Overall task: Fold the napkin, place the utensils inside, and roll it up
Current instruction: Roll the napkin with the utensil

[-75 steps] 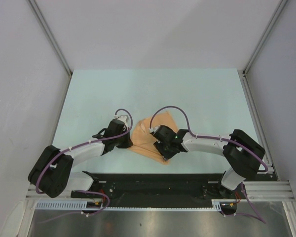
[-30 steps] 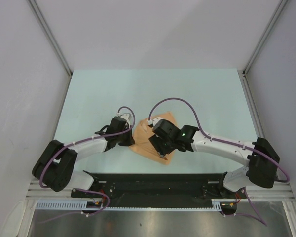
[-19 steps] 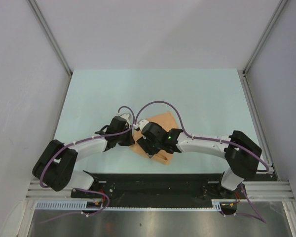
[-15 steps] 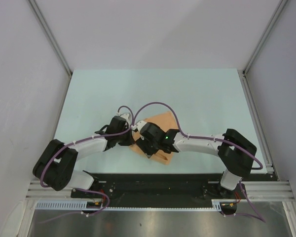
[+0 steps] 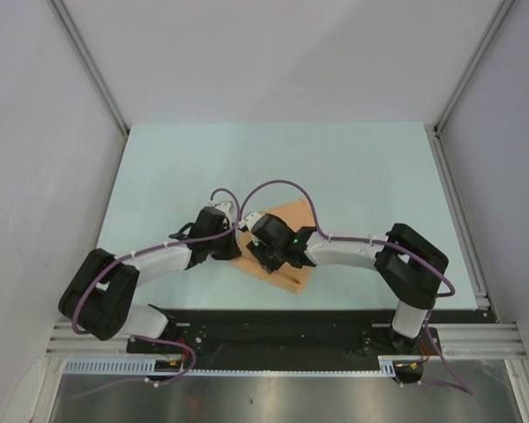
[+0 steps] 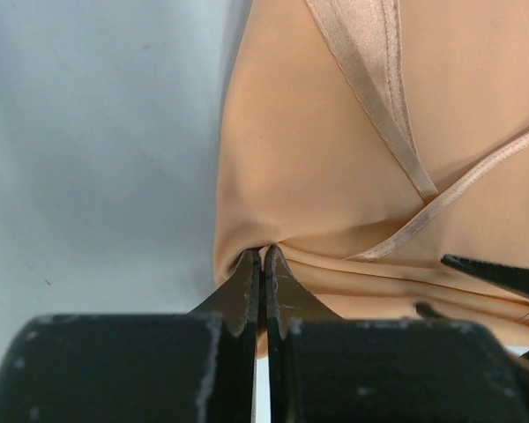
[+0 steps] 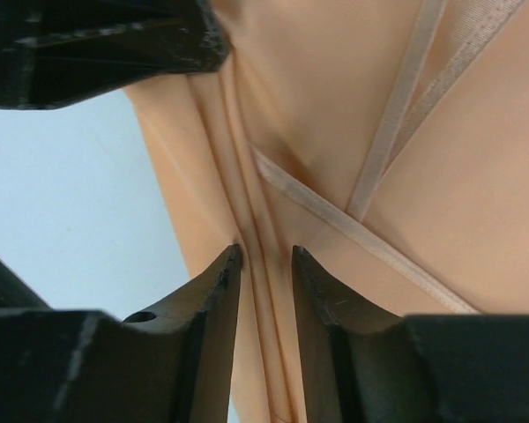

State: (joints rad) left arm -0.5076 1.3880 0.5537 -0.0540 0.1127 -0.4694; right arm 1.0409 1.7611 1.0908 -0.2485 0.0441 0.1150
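The peach-orange napkin lies folded near the table's front middle, hemmed edges crossing on top. My left gripper is shut on the napkin's left edge, with cloth bunched between its tips. Just to its right, my right gripper stands low over the cloth, its jaws partly apart astride a raised fold. The left finger touches that fold; a small gap shows at the right finger. The utensils are hidden from every view.
The pale blue-green table is walled in grey on three sides. A black rail runs along the near edge by the arm bases. The left gripper's black body fills the upper left of the right wrist view.
My right arm swung left across the napkin until its gripper came beside the left one, and its jaws narrowed. The left gripper kept its hold and stayed put.
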